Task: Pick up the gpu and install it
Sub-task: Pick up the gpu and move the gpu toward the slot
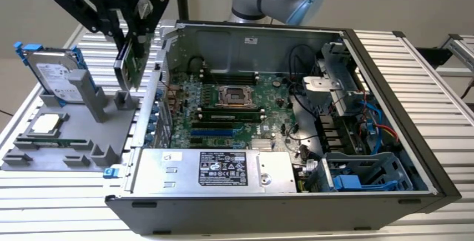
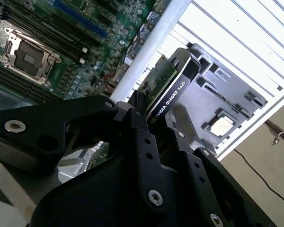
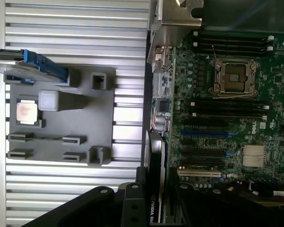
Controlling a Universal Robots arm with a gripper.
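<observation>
One gripper [image 1: 133, 30] is at your command. Its black fingers are clamped on the gpu [image 1: 131, 66], which hangs nearly upright above the grey parts tray [image 1: 81, 141], just beside the outer wall of the open computer case [image 1: 296, 202]. On the tray, from the exterior view's left, you have a hard drive [image 1: 53, 74] in a blue frame and a square CPU chip [image 1: 46, 123]. Inside the case, the motherboard [image 1: 222, 113] lies exposed. Everything rests on a slatted metal table [image 1: 414, 69].
</observation>
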